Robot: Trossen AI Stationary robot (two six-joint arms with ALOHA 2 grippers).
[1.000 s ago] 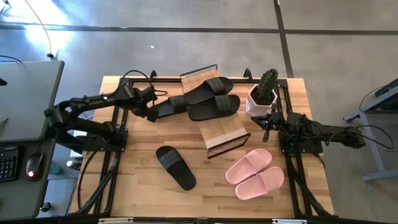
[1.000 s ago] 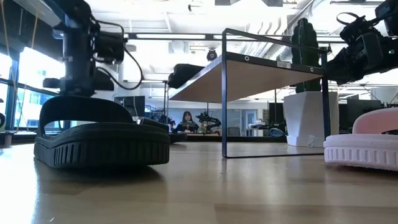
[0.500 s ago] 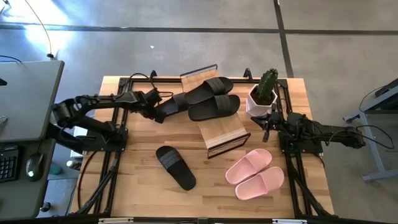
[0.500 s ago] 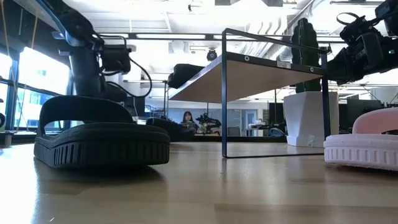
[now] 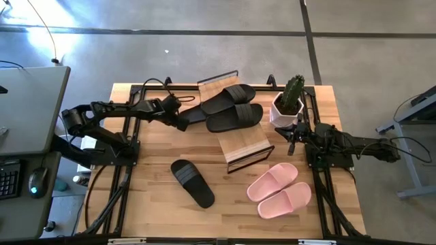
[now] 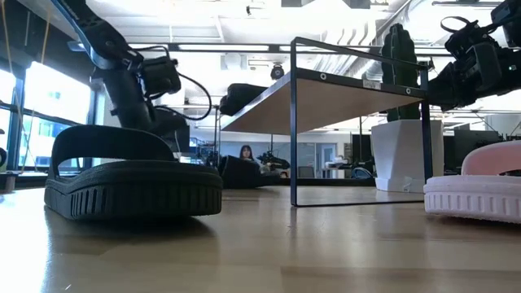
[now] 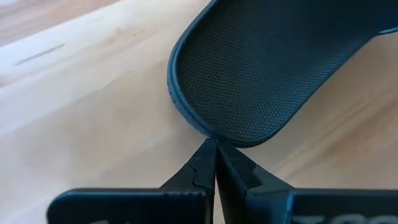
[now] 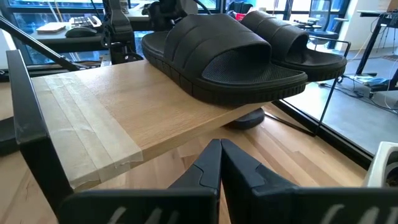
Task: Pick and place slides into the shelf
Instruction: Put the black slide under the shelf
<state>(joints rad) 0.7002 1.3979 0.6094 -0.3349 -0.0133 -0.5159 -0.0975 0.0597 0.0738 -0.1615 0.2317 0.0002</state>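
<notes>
The shelf [image 5: 240, 136] stands mid-table, its upper board [image 8: 112, 118] carrying two black slides [image 5: 234, 107]. A third black slide [image 5: 196, 113] lies at the shelf's left side. Its front end is hidden under the upper board and its heel rests on the table. My left gripper [image 7: 215, 144] is shut at that heel, also seen in the high view [image 5: 182, 123]. A fourth black slide [image 5: 192, 182] lies on its sole near the front. The pink pair [image 5: 279, 190] lies at front right. My right gripper [image 8: 219, 152] waits shut to the right of the shelf, touching nothing. My left gripper meets the black slide with its shut fingertips [image 7: 205, 163] against the rim of the heel end [image 7: 214, 135]. It reaches steeply down from the table's left, along the slide's length. The slide lies footbed up with its heel on the table.
A white pot with a cactus [image 5: 289, 102] stands at the shelf's right, close to my right arm [image 5: 340, 144]. Black frame rails [image 5: 129, 177] run along both table sides. Bare wood lies between the shelf and the near edge. A desk with a keyboard sits off the table's left.
My left gripper has moved toward the table's right and the shelf, staying shut. It has slid the black slide along the table, so that the slide's front now lies under the shelf's upper board. My right arm has kept still.
</notes>
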